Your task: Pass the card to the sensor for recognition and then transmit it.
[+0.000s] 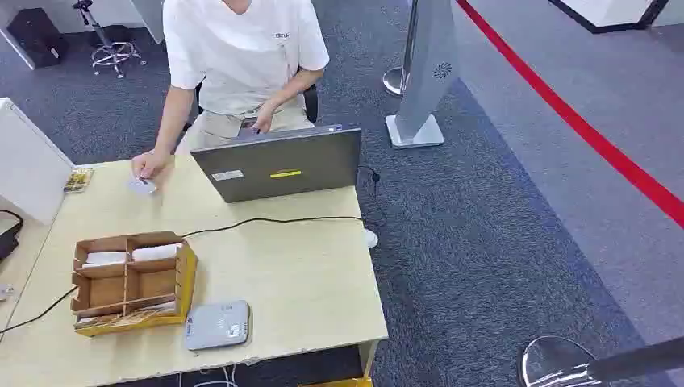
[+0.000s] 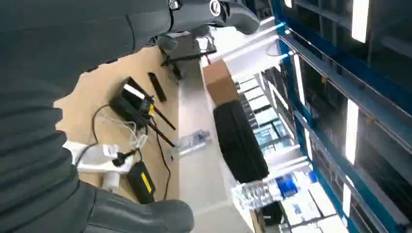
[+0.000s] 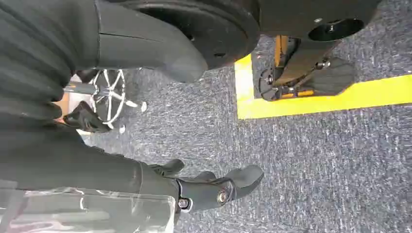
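Resting on bench (image 1: 306, 282): grey sensor (image 1: 218, 325)
Card (image 1: 142, 185): lying under person's hand (image 1: 150, 164)
Left hand (image 2: 97, 73): grasp indiscernible
Right hand (image 3: 145, 160): hanging released, fingers apart

A small white card (image 1: 141, 185) lies flat at the table's far edge; a grey square sensor (image 1: 217, 324) sits near the front edge.

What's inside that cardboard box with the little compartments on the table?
The divided cardboard box shows white cards lying in its two far compartments. The middle ones look empty; the nearest row's contents are too unclear to tell.
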You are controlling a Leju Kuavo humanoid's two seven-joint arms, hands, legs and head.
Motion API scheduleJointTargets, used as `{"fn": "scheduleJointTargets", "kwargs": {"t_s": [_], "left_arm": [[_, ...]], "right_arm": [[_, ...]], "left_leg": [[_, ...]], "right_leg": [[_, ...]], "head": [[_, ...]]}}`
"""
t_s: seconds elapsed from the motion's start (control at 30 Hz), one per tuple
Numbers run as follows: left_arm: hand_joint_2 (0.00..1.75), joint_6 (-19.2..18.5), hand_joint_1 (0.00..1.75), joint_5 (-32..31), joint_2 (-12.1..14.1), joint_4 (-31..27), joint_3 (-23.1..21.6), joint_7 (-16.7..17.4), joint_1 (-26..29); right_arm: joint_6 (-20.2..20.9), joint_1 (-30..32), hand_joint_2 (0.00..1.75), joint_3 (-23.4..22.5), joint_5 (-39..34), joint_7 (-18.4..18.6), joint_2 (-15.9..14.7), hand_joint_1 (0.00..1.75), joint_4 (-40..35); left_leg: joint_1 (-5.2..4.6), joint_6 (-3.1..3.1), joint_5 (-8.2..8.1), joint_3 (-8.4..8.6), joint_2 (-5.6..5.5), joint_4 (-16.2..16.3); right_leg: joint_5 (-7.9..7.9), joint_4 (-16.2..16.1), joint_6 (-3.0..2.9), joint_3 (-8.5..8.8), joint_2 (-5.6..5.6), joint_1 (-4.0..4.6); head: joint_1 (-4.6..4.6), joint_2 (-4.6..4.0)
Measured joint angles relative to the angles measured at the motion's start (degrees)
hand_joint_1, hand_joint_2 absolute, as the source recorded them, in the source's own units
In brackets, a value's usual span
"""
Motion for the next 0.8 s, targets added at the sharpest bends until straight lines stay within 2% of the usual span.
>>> {"fn": "scheduleJointTargets", "kwargs": {"t_s": [0.1, 0.4, 0.8], "left_arm": [[1.75, -0.7, 0.00, -4.7, 0.8, 0.0, -3.5, 2.3, -1.6], [1.75, -5.8, 0.00, -17.0, 4.1, 0.9, -14.3, 9.6, -7.2], [1.75, -12.8, 0.00, -32.7, 9.1, 5.7, -28.9, 19.6, -15.3]], "right_arm": [[0.0, 0.0, 1.75, 0.3, 0.5, 0.5, 0.0, 0.00, 0.0], [0.0, 0.0, 1.75, 0.7, 1.4, 1.7, -0.1, 0.00, 0.0], [0.4, 0.0, 1.75, 1.6, 2.7, 3.6, -0.4, 0.00, 0.1]], "left_leg": [[0.00, -0.05, 0.04, -0.02, 0.00, 0.0], [0.00, -0.07, 0.09, -0.09, 0.09, 0.0], [0.00, -0.06, 0.30, -0.39, 0.12, 0.0]], "right_leg": [[0.03, 0.0, -0.01, -0.04, 0.01, 0.00], [0.16, 0.0, -0.05, -0.17, 0.12, 0.00], [0.35, 0.0, -0.01, -0.36, 0.18, 0.00]], "head": [[0.00, 0.00], [0.02, 0.00], [0.02, 0.00]]}}
